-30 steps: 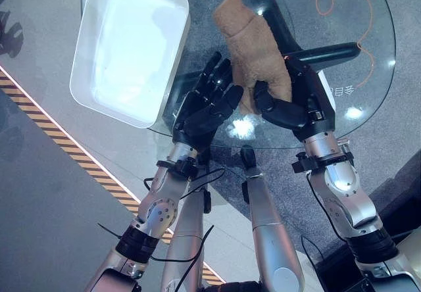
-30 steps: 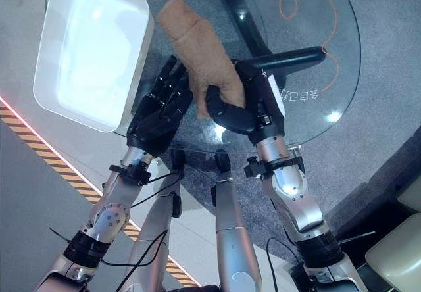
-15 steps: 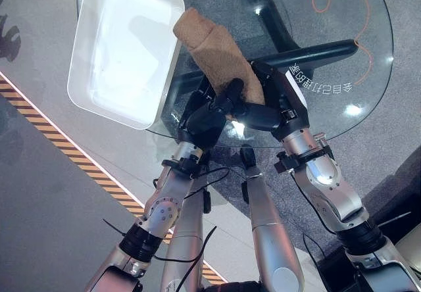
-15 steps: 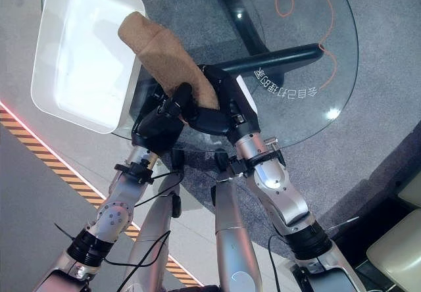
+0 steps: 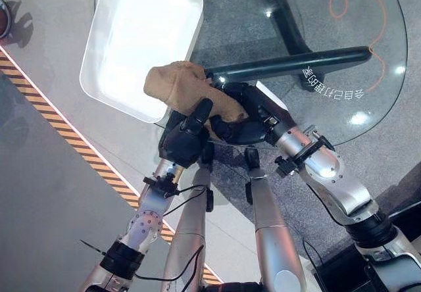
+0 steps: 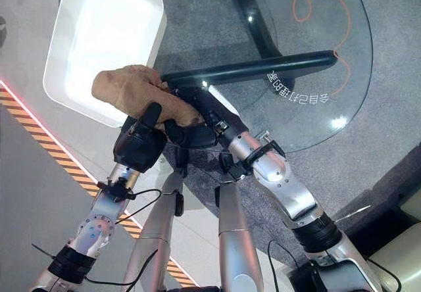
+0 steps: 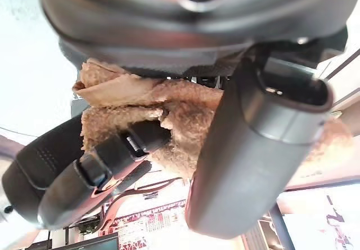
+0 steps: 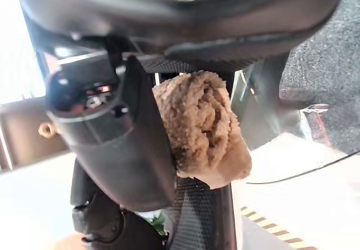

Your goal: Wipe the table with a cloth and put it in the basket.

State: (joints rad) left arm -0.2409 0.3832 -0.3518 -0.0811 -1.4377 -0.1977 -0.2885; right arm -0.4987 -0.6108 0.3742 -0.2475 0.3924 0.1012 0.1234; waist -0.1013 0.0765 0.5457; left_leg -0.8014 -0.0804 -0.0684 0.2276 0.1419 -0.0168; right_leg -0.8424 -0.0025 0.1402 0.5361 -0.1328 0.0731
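Cloth (image 5: 186,89) is bunched up at the near-left edge of the glass table (image 5: 368,75), just beside the near corner of the white basket (image 5: 141,42), so you can judge the wiping as about over and the step in hand as the transfer into the basket. You have both hands on it: the left hand (image 5: 184,141) comes up from below with its thumb standing against the near side of the cloth, and its wrist view shows the fingers still spread, not yet closed on the brown pile. The right hand (image 5: 245,118) reaches across from the right, held well above the table edge, and its own wrist view shows a rolled end of the cloth pinched between thumb and fingers. The cloth's far end overlaps the basket's rim, though you cannot tell from above whether it rests on the rim or hangs just above it. Your next move, as it looks, calls for closing the left hand on the bundle, then letting the right hand go; watch that a trailing end does not snag on the rim and drag back out.
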